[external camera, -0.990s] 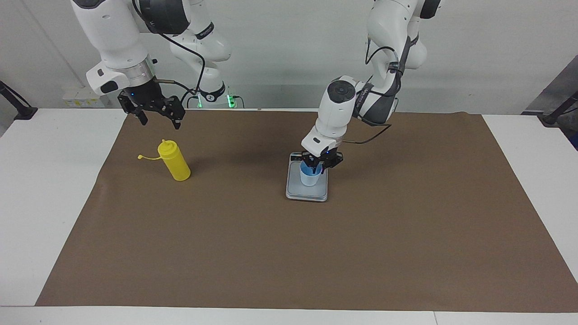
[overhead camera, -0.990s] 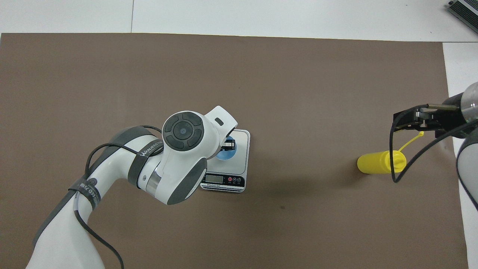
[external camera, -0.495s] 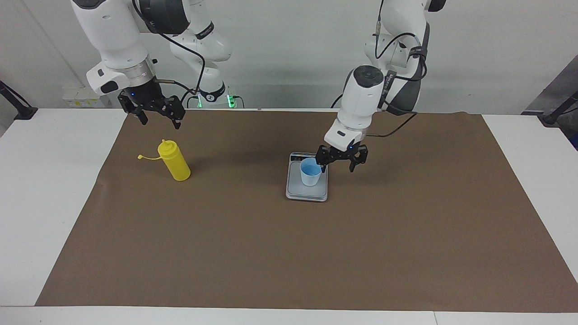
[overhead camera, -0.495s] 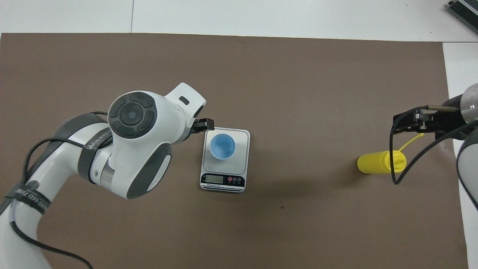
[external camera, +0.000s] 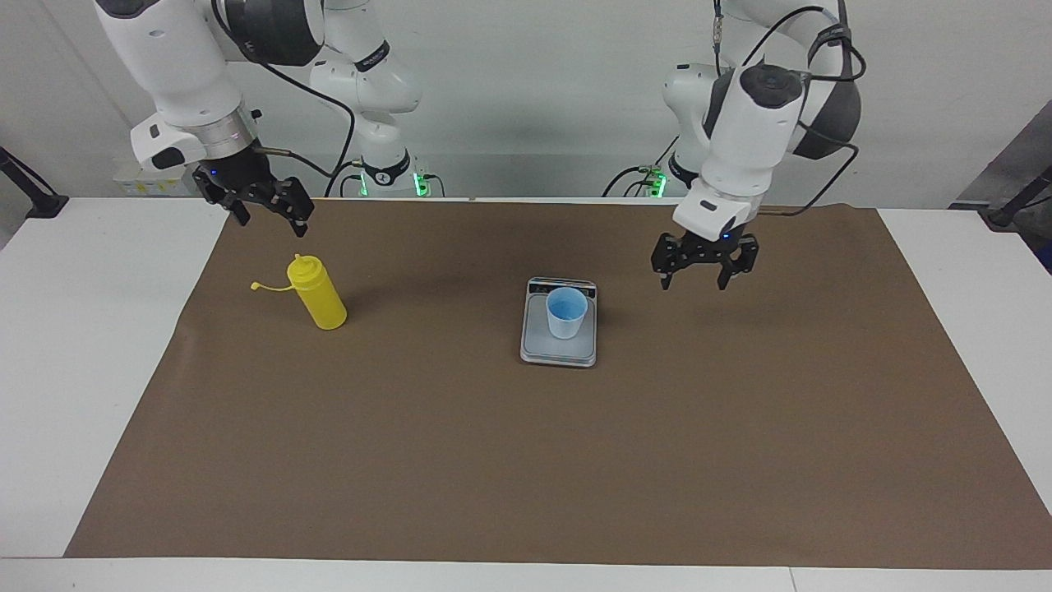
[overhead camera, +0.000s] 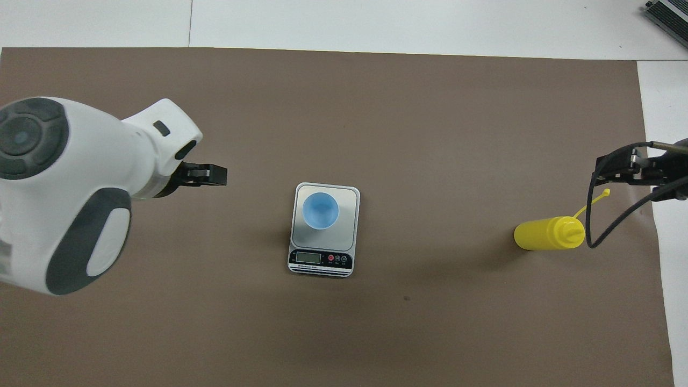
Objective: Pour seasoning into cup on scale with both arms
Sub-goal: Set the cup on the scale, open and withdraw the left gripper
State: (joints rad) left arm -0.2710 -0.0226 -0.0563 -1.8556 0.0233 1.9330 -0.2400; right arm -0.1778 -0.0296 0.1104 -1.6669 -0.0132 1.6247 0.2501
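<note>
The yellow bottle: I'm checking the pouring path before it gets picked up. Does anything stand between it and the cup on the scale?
Nothing visible does. Only bare brown mat lies between the yellow bottle and the cup on the scale. The open right gripper hangs above the bottle; the open left gripper hangs beside the scale.

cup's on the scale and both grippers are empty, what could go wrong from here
1. The yellow bottle stands with its cap hanging loose on a tether; the open right gripper above it could knock it over or snag the cap.
2. The blue cup sits free on the scale, looks light, and might tip or slide if the nozzle bumps it.
3. The cup's mouth is small, so seasoning may spill onto the scale.
The open left gripper hangs over the brown mat.
</note>
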